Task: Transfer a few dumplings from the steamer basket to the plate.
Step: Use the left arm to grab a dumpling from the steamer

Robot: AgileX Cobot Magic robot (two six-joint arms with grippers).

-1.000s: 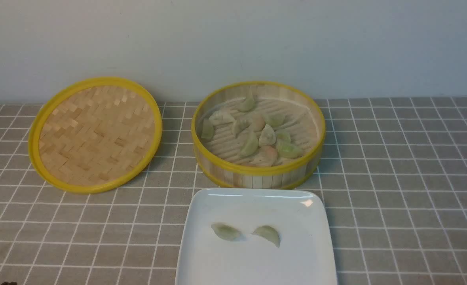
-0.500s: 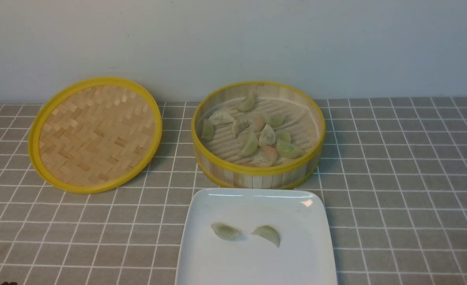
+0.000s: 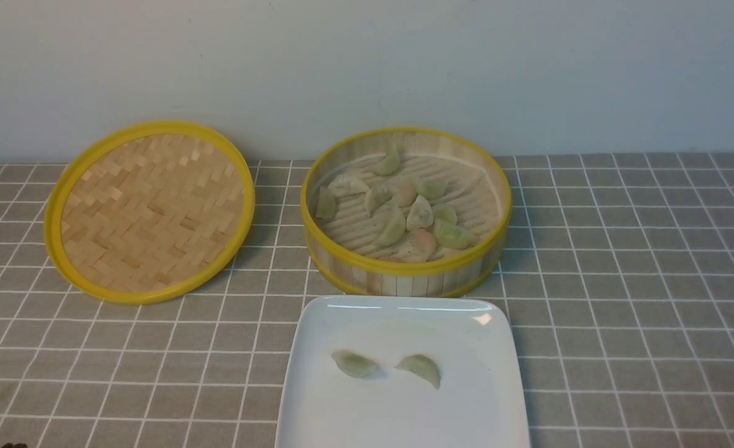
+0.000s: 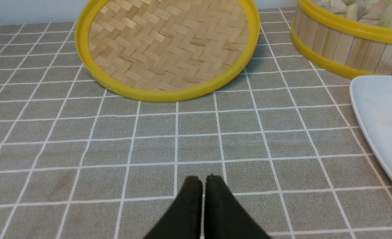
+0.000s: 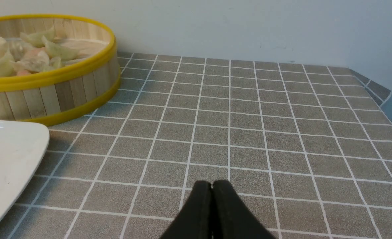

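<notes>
The steamer basket (image 3: 404, 274) stands at the back centre with several pale green and pinkish dumplings (image 3: 404, 211) on its slatted floor. In front of it lies the white square plate (image 3: 398, 423), and two green dumplings (image 3: 356, 364) (image 3: 420, 368) rest on it. Neither gripper shows in the front view. In the left wrist view my left gripper (image 4: 202, 181) is shut and empty, low over the tablecloth, left of the plate (image 4: 378, 109). My right gripper (image 5: 212, 184) is likewise shut and empty, over the cloth to the right of the plate (image 5: 6, 149) and basket (image 5: 49, 96).
The flat woven lid (image 3: 149, 211) with its yellow rim leans against the back wall, left of the basket. A grey checked tablecloth (image 3: 641, 280) covers the table. The table's right end (image 5: 378, 89) meets a side wall.
</notes>
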